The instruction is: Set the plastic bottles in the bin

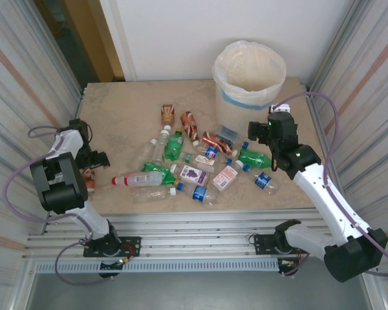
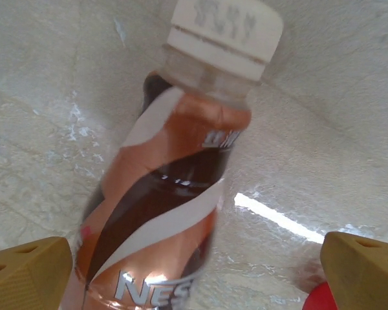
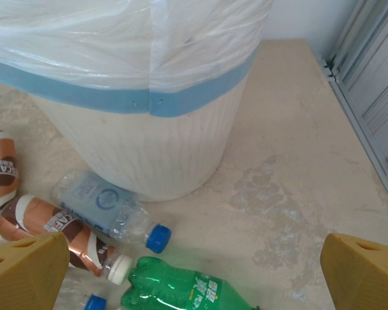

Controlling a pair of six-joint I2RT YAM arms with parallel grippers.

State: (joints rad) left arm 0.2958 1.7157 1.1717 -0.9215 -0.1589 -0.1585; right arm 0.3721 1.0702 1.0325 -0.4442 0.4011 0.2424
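standing at the far right of the table, the bin shows its cream liner inside. the plastic bottles lie scattered on the table to its near left. a clear bottle with a blue cap lies just beside the bin's base, near a green bottle. the right gripper hangs close to the bin, fingers apart. the left gripper, fingers spread wide, straddles a brown-orange bottle near the table's left edge.
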